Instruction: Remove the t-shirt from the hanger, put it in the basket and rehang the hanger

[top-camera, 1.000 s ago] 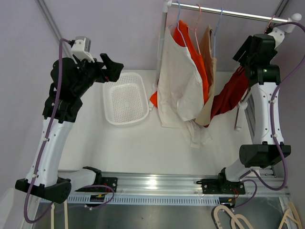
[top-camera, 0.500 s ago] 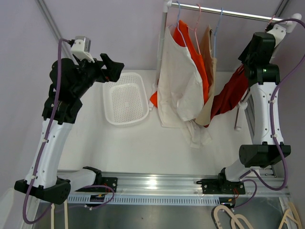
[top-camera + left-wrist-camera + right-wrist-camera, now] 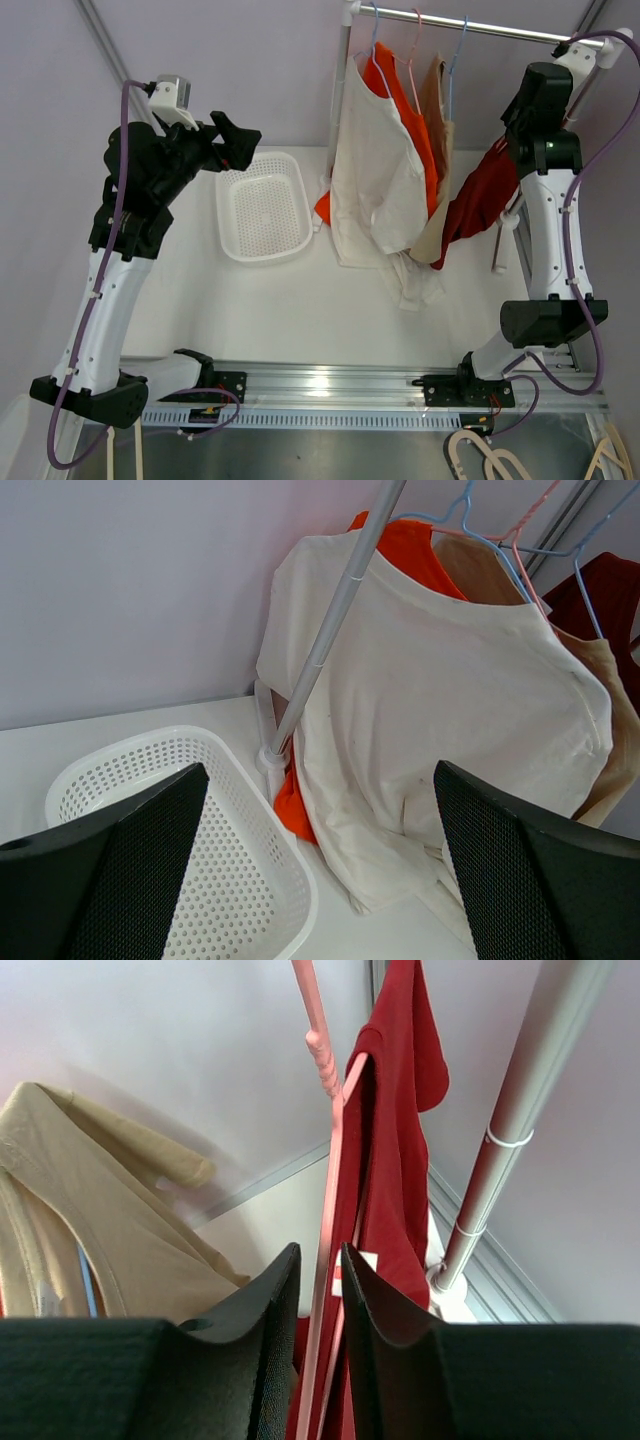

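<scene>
Right gripper (image 3: pixel 320 1260): raised at the right end of the clothes rail (image 3: pixel 480 25), fingers drawn close together on the stem of the pink hanger (image 3: pixel 331 1190), which passes between them. The dark red t-shirt (image 3: pixel 390 1160) is on that hanger, the rightmost garment on the rail, just beside the right upright post (image 3: pixel 520 1130). In the top view it drapes slantwise, its lower edge reaching left toward the tan garment (image 3: pixel 100 1210). Left gripper (image 3: pixel 315 780): held high over the left side of the table (image 3: pixel 300 300), fingers spread wide, nothing between them, facing the rack. Below it sits a white perforated basket (image 3: pixel 140 748), next to the foot of the left upright post (image 3: pixel 330 630). A cream t-shirt (image 3: pixel 450 710) hangs nearest that post, with an orange garment (image 3: pixel 405 545) behind it.
</scene>
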